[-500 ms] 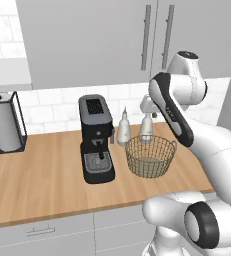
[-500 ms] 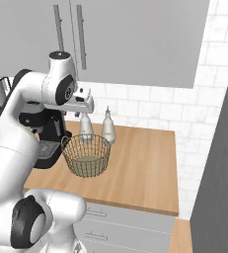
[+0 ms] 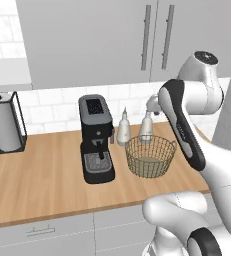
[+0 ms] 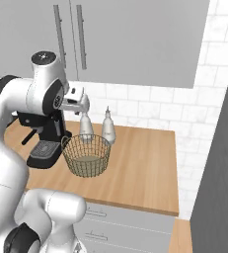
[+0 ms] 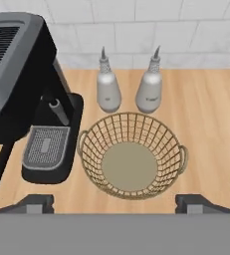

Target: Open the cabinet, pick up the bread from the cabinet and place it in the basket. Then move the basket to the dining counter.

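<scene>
Hand view, fingers (image 5: 35,203) spread wide, high above basket (image 5: 132,155)

cabinet (image 3: 112,40): light-grey wall unit, both doors shut, two vertical bar handles side by side | basket (image 5: 131,154): round tan wire mesh, upright, empty, sat on wood worktop just right of coffee machine, near two bottles behind it
</scene>
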Robot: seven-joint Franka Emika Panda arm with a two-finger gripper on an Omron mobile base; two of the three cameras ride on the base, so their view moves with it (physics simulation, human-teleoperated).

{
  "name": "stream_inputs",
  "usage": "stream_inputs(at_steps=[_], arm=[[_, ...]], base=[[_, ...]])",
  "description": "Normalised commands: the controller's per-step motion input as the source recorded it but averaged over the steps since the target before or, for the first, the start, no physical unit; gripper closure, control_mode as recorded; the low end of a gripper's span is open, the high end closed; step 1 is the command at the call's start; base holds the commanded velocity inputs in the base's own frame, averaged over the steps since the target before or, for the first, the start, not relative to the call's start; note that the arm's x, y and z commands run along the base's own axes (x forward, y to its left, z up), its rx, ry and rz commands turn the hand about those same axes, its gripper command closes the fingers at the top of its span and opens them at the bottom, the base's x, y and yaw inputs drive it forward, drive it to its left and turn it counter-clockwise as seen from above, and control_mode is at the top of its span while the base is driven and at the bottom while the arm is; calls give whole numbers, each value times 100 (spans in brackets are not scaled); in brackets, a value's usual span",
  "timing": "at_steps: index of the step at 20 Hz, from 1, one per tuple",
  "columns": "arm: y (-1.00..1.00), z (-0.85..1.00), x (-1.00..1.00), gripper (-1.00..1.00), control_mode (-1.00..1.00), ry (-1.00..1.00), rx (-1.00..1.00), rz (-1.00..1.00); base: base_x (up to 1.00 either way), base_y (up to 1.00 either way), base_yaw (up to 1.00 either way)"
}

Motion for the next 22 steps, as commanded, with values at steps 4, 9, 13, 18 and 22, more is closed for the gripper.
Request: stream_inputs(at_steps=[4,9,13,18,22], arm=[[0,100,0,-100,-100,-33,2,-13],[-18,100,2,-100,-100,-29,3,-14],[-21,75,0,-100,-100,-9,5,-12],[-5,44,2,-100,-100,0,10,-7],[-8,28,17,-100,-100,0,13,-1]], base=[[0,0,0],[0,0,0],[0,0,0],[0,0,0],[0,0,0]])
